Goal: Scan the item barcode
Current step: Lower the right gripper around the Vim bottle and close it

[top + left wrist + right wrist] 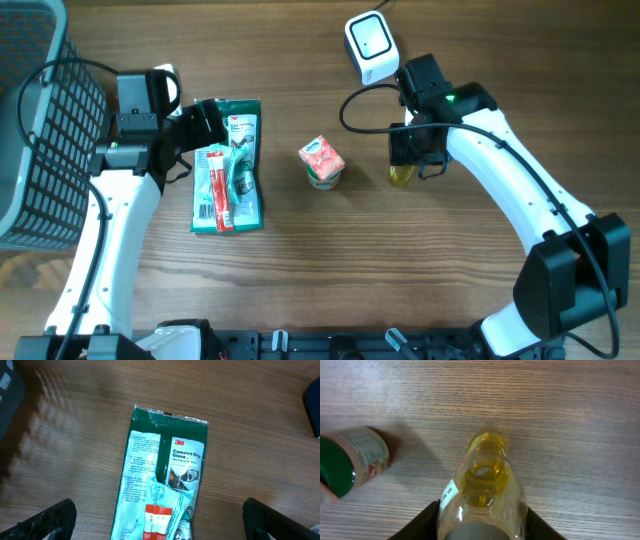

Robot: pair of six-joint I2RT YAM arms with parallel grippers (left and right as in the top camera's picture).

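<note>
A clear bottle of yellow liquid (402, 177) stands on the wooden table, and my right gripper (411, 155) comes down over it. In the right wrist view both black fingers are at the sides of the bottle (485, 480), but the right gripper (482, 512) is partly open, not shut on it. A white label strip shows on the bottle's left side. The white barcode scanner (368, 42) sits at the back, just beyond the right arm. My left gripper (205, 125) hovers wide open over a green glove package (165, 465), holding nothing; the left gripper (160, 522) has one finger on each side of the pack.
A red-and-white sachet and a teal packet lie on the green package. A small carton lies on a green-lidded can mid-table, also seen left of the bottle. A dark wire basket (40, 120) fills the far left edge.
</note>
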